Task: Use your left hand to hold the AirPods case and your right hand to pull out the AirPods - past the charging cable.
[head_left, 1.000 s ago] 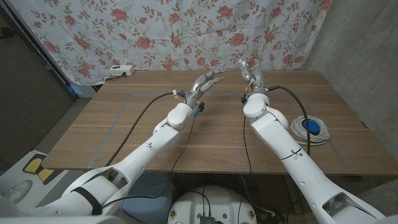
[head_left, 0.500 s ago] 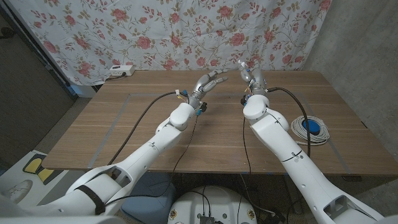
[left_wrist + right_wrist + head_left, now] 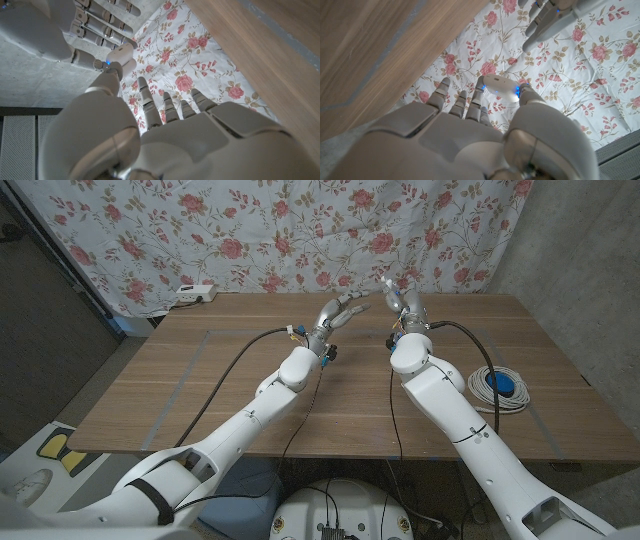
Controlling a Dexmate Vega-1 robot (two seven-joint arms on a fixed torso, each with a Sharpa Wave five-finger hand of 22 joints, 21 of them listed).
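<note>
My right hand (image 3: 404, 295) is raised above the far part of the table and pinches a small white AirPods case (image 3: 500, 89) between thumb and fingers; blue lights glow beside the case. In the left wrist view the case (image 3: 121, 53) sits at the tips of the right hand (image 3: 60, 25). My left hand (image 3: 342, 310) is held up just to its left, fingers apart and reaching toward the case, holding nothing. Its fingers (image 3: 555, 17) hang a short way from the case without touching it. No earbuds are visible.
A coiled white charging cable around a blue object (image 3: 498, 388) lies on the wooden table (image 3: 200, 380) near its right edge. A white power strip (image 3: 192, 294) sits at the far left edge. A floral cloth (image 3: 250, 230) hangs behind the table.
My left hand and forearm have drifted slightly to the right, closer to the right hand. The right hand has stayed put with the case.
</note>
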